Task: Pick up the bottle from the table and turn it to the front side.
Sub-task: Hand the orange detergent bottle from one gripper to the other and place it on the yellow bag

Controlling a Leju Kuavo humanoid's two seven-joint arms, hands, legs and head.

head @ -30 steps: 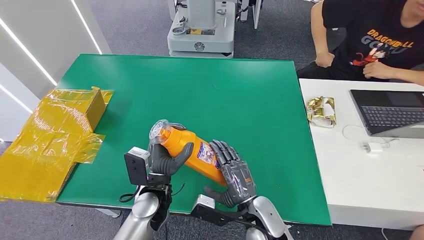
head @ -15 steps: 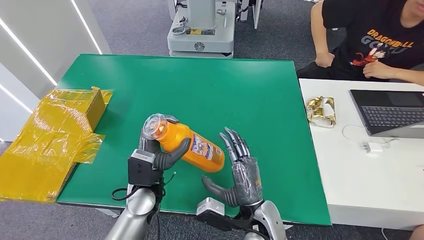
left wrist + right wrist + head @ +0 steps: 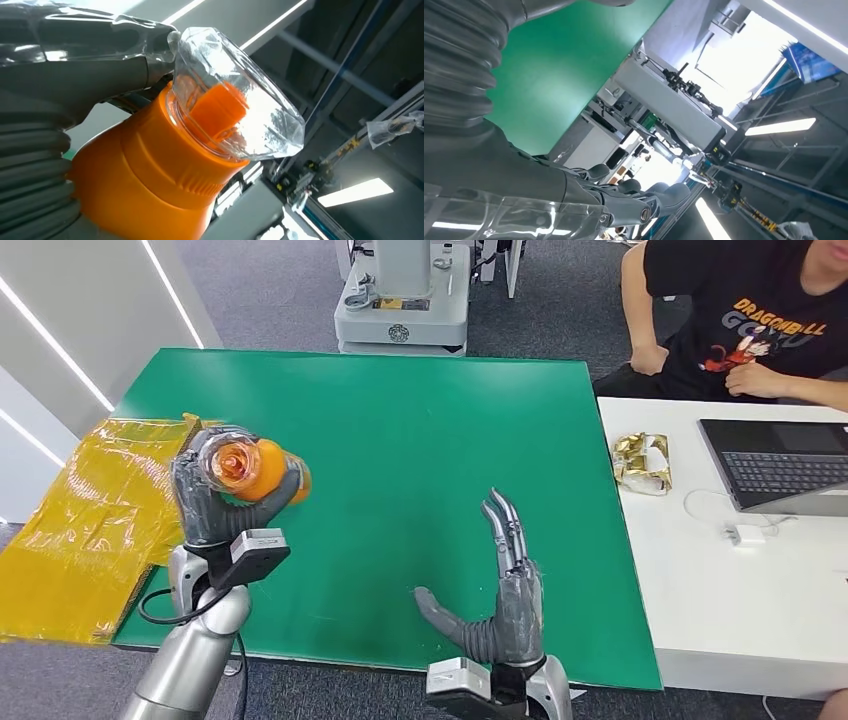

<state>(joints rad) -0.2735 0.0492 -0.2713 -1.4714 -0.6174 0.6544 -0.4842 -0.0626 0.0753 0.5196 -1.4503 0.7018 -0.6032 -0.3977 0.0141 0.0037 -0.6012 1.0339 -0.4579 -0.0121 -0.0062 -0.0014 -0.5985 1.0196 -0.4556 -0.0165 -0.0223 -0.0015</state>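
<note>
Left hand (image 3: 213, 502) wrapped around the orange bottle (image 3: 258, 469), gripping it and holding it up off the green table (image 3: 400, 430), above the table's near left part. Bottle tipped toward the camera in the head view, so that its clear cap (image 3: 226, 455) faces up and toward the viewer, orange body running away to the right behind the fingers. In the left wrist view, the same bottle (image 3: 150, 175) seen close, its orange neck under the clear faceted cap (image 3: 240, 110), a grey finger reaching behind the neck by the cap.

Right hand (image 3: 505, 595) released, holding nothing, raised over the near edge of the table right of centre. Fingers straight and pointing away toward the far side, thumb stuck out to the left. Well apart from the bottle.

On the table's left end, a heap of crinkled yellow wrapping (image 3: 95, 520) over a box. To the right, a white table (image 3: 720, 570) touching the green one, with a crumpled gold wrapper (image 3: 641, 462), a laptop (image 3: 780, 465) and a white cable with its adapter (image 3: 745, 532). A person in a black T-shirt (image 3: 740, 315) seated at the far right. Beyond the far edge, a grey machine base (image 3: 403, 305) on the floor.
</note>
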